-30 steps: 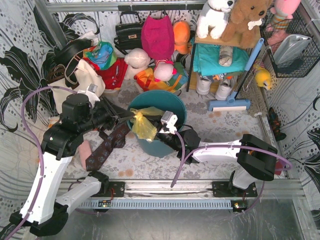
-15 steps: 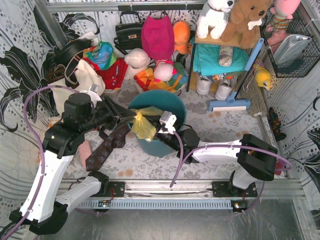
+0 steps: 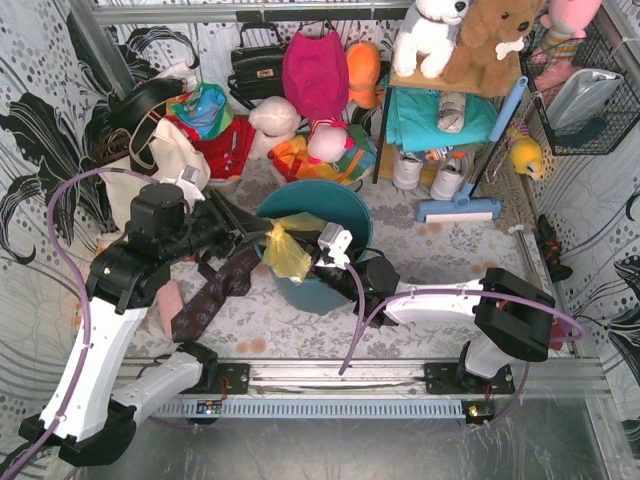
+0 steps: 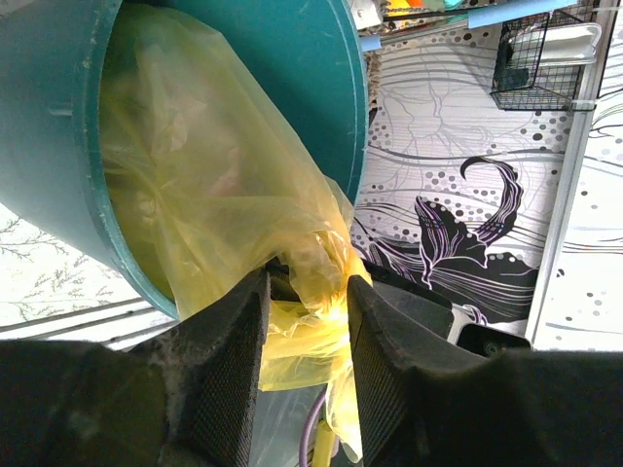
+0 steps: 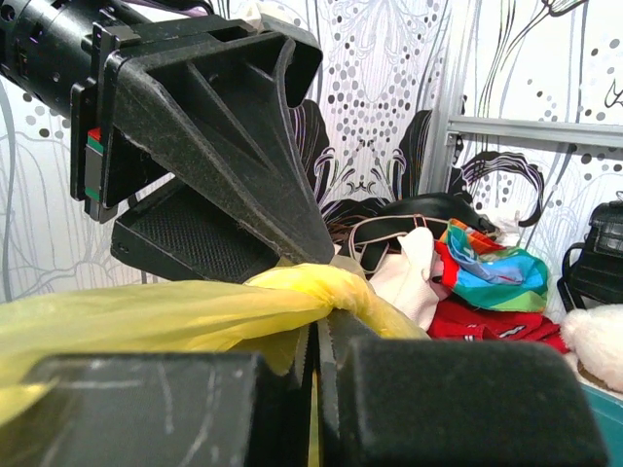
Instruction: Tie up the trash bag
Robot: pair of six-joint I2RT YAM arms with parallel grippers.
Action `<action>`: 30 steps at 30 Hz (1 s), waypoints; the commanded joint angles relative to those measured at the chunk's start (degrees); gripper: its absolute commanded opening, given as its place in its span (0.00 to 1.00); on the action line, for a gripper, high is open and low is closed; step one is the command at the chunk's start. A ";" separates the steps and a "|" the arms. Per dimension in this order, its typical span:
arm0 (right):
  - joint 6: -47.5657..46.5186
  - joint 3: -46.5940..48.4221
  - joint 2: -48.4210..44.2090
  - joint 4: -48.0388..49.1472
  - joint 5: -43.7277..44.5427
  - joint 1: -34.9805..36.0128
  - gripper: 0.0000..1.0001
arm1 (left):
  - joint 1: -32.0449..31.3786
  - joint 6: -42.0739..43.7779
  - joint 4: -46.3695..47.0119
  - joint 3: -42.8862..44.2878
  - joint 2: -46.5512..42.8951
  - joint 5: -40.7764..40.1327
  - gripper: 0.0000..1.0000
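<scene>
Top view, where: the trash bag (image 3: 286, 252) hangs over the near-left rim of the teal bin (image 3: 345, 205), which stands about mid-desk (image 3: 440, 250).
Top view, arms: the left claw (image 3: 262, 236) and the right claw (image 3: 312, 262) meet at the bag's gathered top, one on each side.
Top view, progress: the mouth is drawn together and lifted clear of the rim. No finished knot shows, so looping and tightening look to be what remains.
Left wrist, claw: the left claw (image 4: 307, 282) is released, its jaws apart. Bunched plastic lies loose between the pads (image 4: 234, 370).
Left wrist, material: the trash bag (image 4: 214, 175) is thin, translucent yellow film, creased and glossy, trailing out of the smooth, round-walled bin (image 4: 49, 146).
Right wrist, claw: the right claw (image 5: 313, 336) is clenched on a thin fold of the bag, with a sliver of yellow in the slit.
Right wrist, shape: the trash bag (image 5: 175, 316) narrows to a twisted rope ending in a lump. I cannot tell whether that lump is a knot or only a twist.
Right wrist, other arm: the left claw (image 5: 302, 261) is ribbed black plastic, its tips just above that lump.
</scene>
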 commanded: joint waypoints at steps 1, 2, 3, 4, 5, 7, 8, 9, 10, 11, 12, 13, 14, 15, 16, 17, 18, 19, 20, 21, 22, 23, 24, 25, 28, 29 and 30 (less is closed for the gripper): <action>-0.09 0.39 0.10 -1.30 -2.23 0.11 0.00 | -0.37 0.73 2.01 2.59 0.32 -3.08 0.47; 0.01 0.37 0.09 -1.28 -2.39 0.11 0.00 | -0.39 0.66 2.03 2.61 0.45 -3.26 0.47; -0.03 0.36 0.09 -1.33 -2.52 0.11 0.00 | -0.38 0.59 2.14 2.60 0.50 -3.24 0.47; -0.03 0.30 0.09 -1.29 -2.66 0.11 0.00 | -0.39 0.53 2.27 2.60 0.55 -3.33 0.46; -0.03 0.29 0.03 -1.25 -2.61 0.17 0.00 | -0.39 0.47 2.36 2.60 0.49 -3.38 0.44; -0.03 0.20 0.01 -1.21 -2.60 0.14 0.00 | -0.37 0.42 2.56 2.56 0.51 -3.29 0.41; -0.03 0.09 0.01 -1.09 -2.68 0.19 0.00 | -0.38 0.43 2.45 2.45 0.51 -3.45 0.40; -0.03 0.08 0.01 -1.07 -2.77 0.18 0.00 | -0.37 0.36 2.30 2.37 0.46 -3.77 0.37; 0.01 0.03 0.01 -0.96 -2.92 0.13 0.00 | -0.36 0.25 2.30 2.31 0.47 -3.99 0.36; -0.05 -0.10 0.01 -0.88 -3.09 0.18 0.00 | -0.39 0.15 2.42 2.36 0.50 -4.13 0.36; -0.03 -0.19 0.01 -0.83 -3.19 0.12 0.00 | -0.33 0.02 2.52 2.35 0.55 -4.19 0.38; -0.03 -0.25 -0.07 -0.76 -3.26 0.11 0.00 | -0.38 -0.23 2.68 2.41 0.63 -4.20 0.41; -0.03 -0.34 -0.08 -0.76 -3.48 0.13 0.00 | -0.38 -0.44 2.71 2.49 0.70 -4.27 0.46; -0.08 -0.40 -0.08 -0.78 -3.74 0.11 0.00 | -0.39 -0.62 2.79 2.59 0.73 -4.40 0.49; -0.11 -0.47 -0.08 -0.74 -3.82 0.11 0.00 | -0.39 -0.71 2.90 2.79 0.75 -4.57 0.49; -0.16 -0.51 -0.12 -0.80 -3.88 0.16 0.00 | -0.39 -0.76 2.91 2.97 0.84 -4.70 0.50; -0.12 -0.60 -0.15 -0.86 -3.91 0.11 0.00 | -0.35 -0.77 2.91 3.22 0.93 -4.84 0.50; -0.22 -0.64 -0.17 -0.89 -3.92 0.11 0.00 | -0.38 -0.77 2.96 3.48 0.95 -4.83 0.49; -0.22 -0.68 -0.17 -0.74 -3.92 0.18 0.00 | -0.38 -0.77 2.99 3.74 0.92 -4.82 0.49; -0.32 -0.70 -0.17 -0.82 -3.92 0.14 0.00 | -0.39 -0.77 3.05 4.01 0.99 -4.75 0.47; -0.40 -0.73 -0.17 -0.85 -3.92 0.14 0.00 | -0.39 -0.70 2.96 4.04 0.95 -4.71 0.44; -0.46 -0.69 -0.13 -0.82 -3.92 0.11 0.00 | -0.37 -0.64 2.93 4.09 0.95 -4.66 0.41; -0.46 -0.76 -0.09 -0.81 -3.87 0.11 0.00 | -0.39 -0.60 2.80 4.05 0.95 -4.64 0.37; -0.50 -0.69 -0.08 -0.86 -3.77 0.16 0.00 | -0.35 -0.59 2.74 3.95 0.95 -4.54 0.34; -0.71 -0.38 0.08 -0.95 -3.30 0.16 0.00 | -0.38 -0.55 2.78 3.45 0.65 -3.89 0.28; -0.78 -0.29 0.09 -1.00 -3.15 0.16 0.00 | -0.39 -0.52 2.67 3.38 0.54 -3.87 0.28; -0.88 -0.25 0.13 -1.10 -2.90 0.14 0.00 | -0.39 -0.46 2.55 3.39 0.37 -3.90 0.29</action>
